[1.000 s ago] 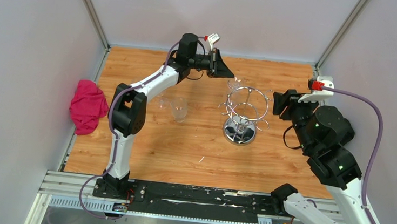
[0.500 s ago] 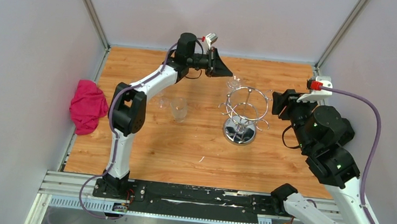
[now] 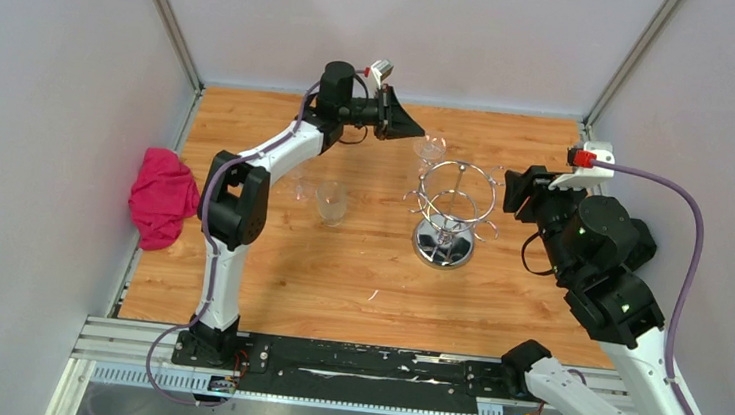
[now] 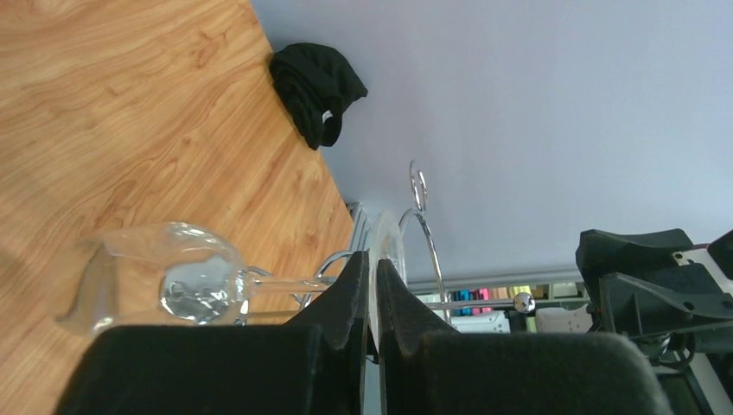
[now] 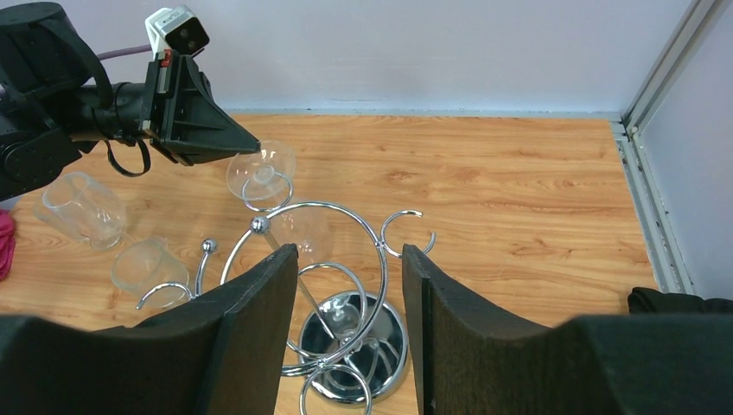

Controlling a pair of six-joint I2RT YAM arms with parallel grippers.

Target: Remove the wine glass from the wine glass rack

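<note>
The wine glass (image 3: 430, 150) hangs upside down at the far left edge of the rack (image 3: 446, 244), above the bench (image 3: 337, 275). Its flat foot is on top and its bowl points down toward the wood, so its long axis, the stem, runs close to upright. In the left wrist view (where the bench fills the left of the picture) the same glass (image 4: 194, 281) appears on its side, with the bowl to the left and the stem leading right into the fingers.

The left pincer (image 3: 412, 129) reaches in level from the far left and is clamped shut on the rim of the foot, the thin glass disc pinched edge-on between the two black fingers (image 4: 346, 294). From the right wrist view the foot (image 5: 259, 169) sits just over one curled wire hook (image 5: 264, 197); I cannot tell whether the stem is inside that hook or free of it.

The right pincer (image 3: 518, 191) hovers to the right of the rack with its fingers spread and nothing between them, aimed at the wire ring.

Two more clear glasses (image 3: 329, 202) rest on the bench left of the rack. A pink cloth (image 3: 164, 198) lies at the left wall.
</note>
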